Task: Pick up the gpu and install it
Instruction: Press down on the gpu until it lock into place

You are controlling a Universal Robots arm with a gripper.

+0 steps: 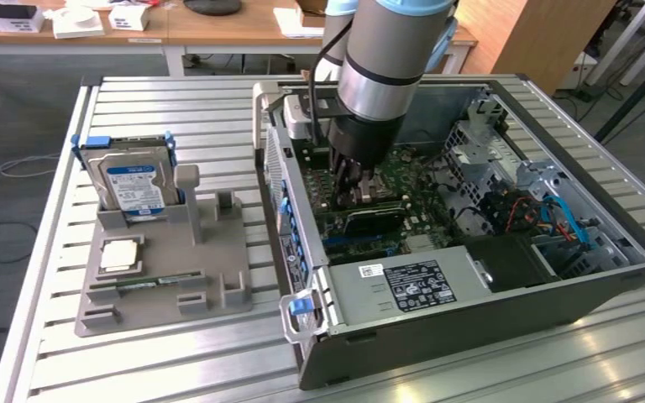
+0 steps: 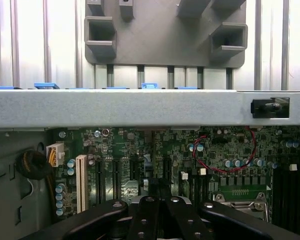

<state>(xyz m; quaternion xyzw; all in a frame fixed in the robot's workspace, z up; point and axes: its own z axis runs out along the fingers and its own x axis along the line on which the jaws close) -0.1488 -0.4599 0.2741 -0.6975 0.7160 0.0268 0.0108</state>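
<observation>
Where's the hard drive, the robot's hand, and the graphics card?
hard drive (image 1: 130,183), exterior view, blue-white label.
hand (image 1: 359,191), exterior view, between its fingertips.
graphics card (image 1: 374,220), exterior view, black face inside the case.

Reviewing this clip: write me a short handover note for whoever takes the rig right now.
Gripper: shut, down inside the open computer case, over the motherboard.
GPU: a black card lying in the case just below the gripper, at the board's slots, not held; whether it is fully seated cannot be told.
Done: the card is off the grey parts holder and in the case.
Left: confirm seating.
Hard drive stands upright in the holder.
</observation>
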